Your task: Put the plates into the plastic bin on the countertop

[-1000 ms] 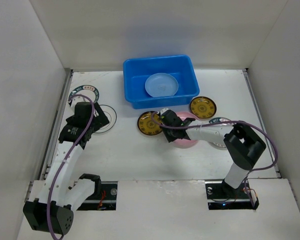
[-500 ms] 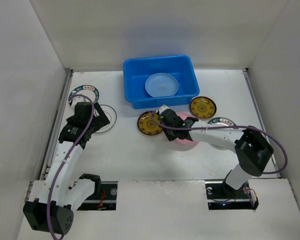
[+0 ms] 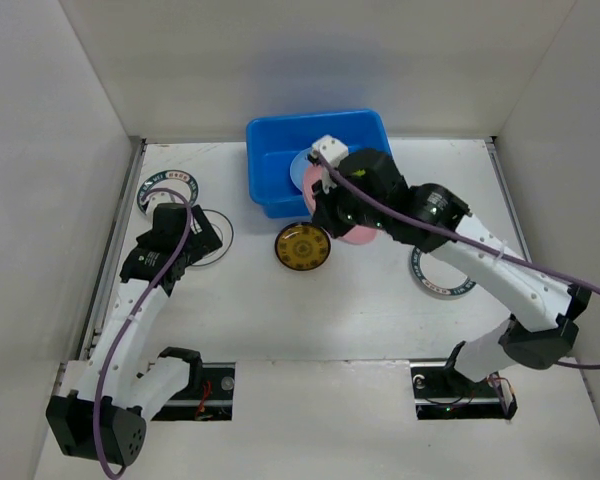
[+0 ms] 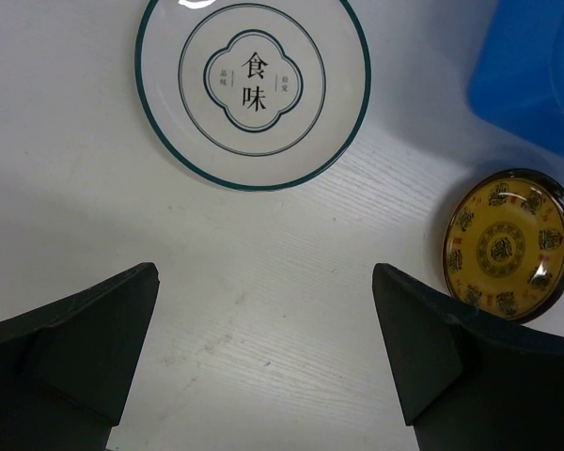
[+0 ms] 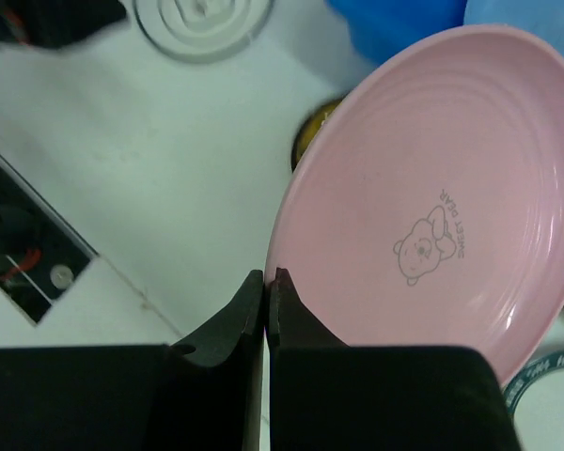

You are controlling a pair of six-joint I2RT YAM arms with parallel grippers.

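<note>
From above, the plastic bin (image 3: 310, 120) sits at the far side of the countertop (image 3: 310, 320). One light blue plate (image 3: 296, 163) already lies in it, partly hidden by the right arm. The right gripper (image 3: 328, 210) holds the pink plate (image 3: 358, 236) tilted and off the surface, at the bin's near wall. I judge this second plate to be mid-delivery, not yet released.

Five more plates rest on the countertop:
- One yellow plate (image 3: 302, 246) lies just in front of the bin.
- Another yellow plate, to the right of the bin, is hidden under the right arm.
- The far-left white plate (image 3: 168, 186) lies near the left wall.
- The middle-left white plate (image 3: 218, 232) lies beside it, at the left gripper (image 3: 202, 243).
- The right white plate (image 3: 438, 280) is partly under the right arm.

That makes seven plates in all: one blue, one pink, two yellow and three white. Five pickups remain after this one.

At the left wrist, the fingers are spread wide with nothing between them, hovering over bare countertop. The teal-rimmed middle-left white plate lies just ahead, untouched. One yellow plate is off to the right, and a corner of the bin shows beyond it.

At the right wrist, the two fingers are pressed together on the lower-left rim of the pink plate, pinching it by its edge. A small cartoon bear shows on its face. Blue bin plastic shows past the plate's top edge.
</note>
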